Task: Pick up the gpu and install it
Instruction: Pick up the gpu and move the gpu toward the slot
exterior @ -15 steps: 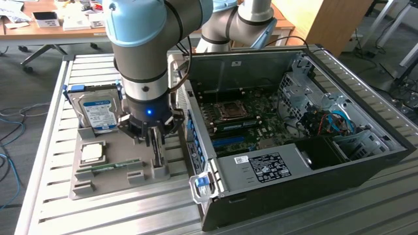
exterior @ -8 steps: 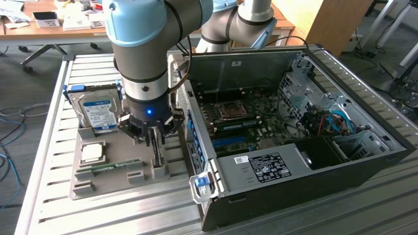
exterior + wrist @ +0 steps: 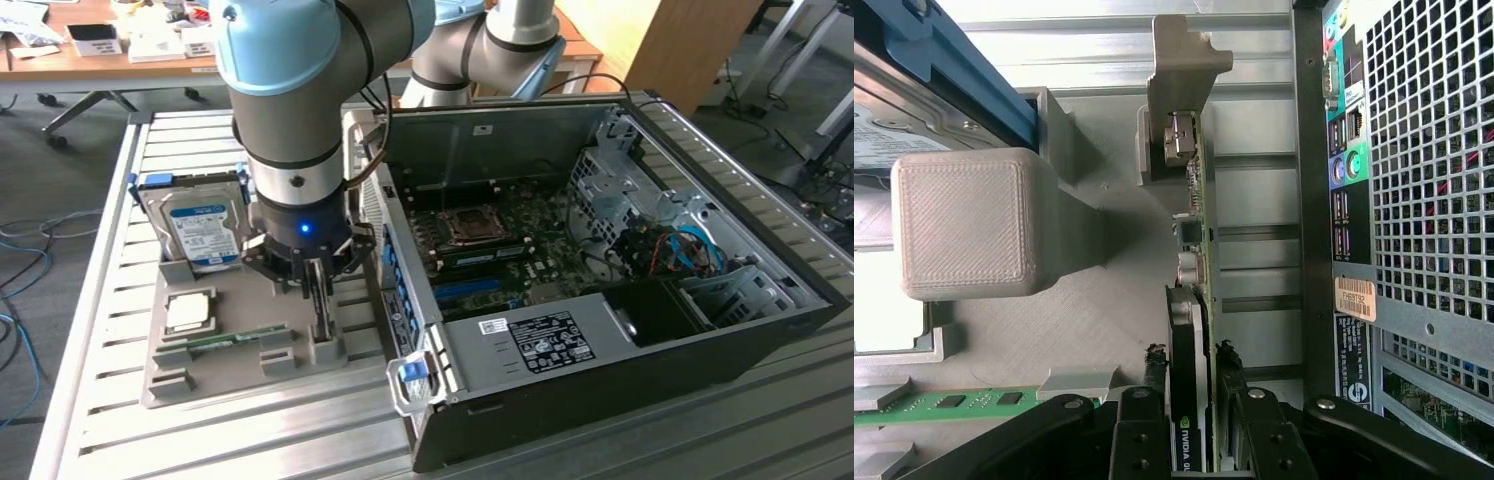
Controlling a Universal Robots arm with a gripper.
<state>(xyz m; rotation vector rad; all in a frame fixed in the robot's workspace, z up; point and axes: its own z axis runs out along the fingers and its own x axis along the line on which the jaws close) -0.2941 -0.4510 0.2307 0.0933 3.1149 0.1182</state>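
Gripper (image 3: 1191, 400) jaws partly closed, clamped on the gpu (image 3: 1197, 240), which stands on edge in the gray tray (image 3: 227, 375) at 9 o'clock of the PC case (image 3: 534, 345). Grasp done; lift and install not yet done.

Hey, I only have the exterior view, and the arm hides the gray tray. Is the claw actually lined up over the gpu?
Observer: Yes. In the wrist view the gpu stands on edge in the gray tray, and the claw is centred across its fan end.
Operator: Where's its metal bracket?
Observer: The silver bracket is at the card's far end from the claw, against a tray post.
Operator: Anything close beside it?
Observer: The case's rear port panel runs alongside the card, apart from it, with bare slatted table between.
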